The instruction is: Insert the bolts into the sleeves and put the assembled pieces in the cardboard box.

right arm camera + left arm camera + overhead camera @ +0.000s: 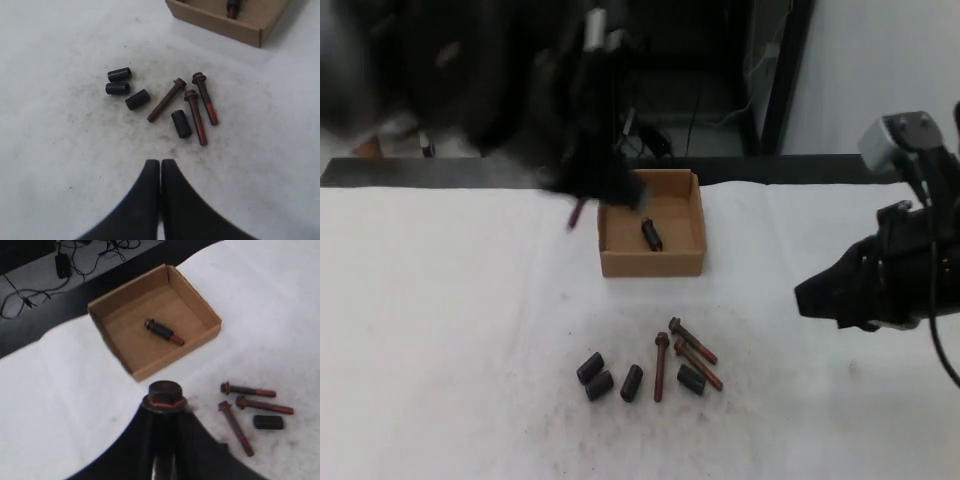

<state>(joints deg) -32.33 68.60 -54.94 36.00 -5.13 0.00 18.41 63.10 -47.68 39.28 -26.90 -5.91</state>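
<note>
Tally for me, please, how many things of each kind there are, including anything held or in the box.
Loose bolts on the bench: 3
Bolt held in the left hand: 1
Loose sleeves: 4
Assembled piece in the cardboard box: 1
Cardboard box: 1
Total: 10

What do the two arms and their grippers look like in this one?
Both arms are black. The left gripper and right gripper have smooth black fingers that taper toward the tips. The right arm carries a light grey box on top, with a thin black cable running down beside it. No markings stand out.
</note>
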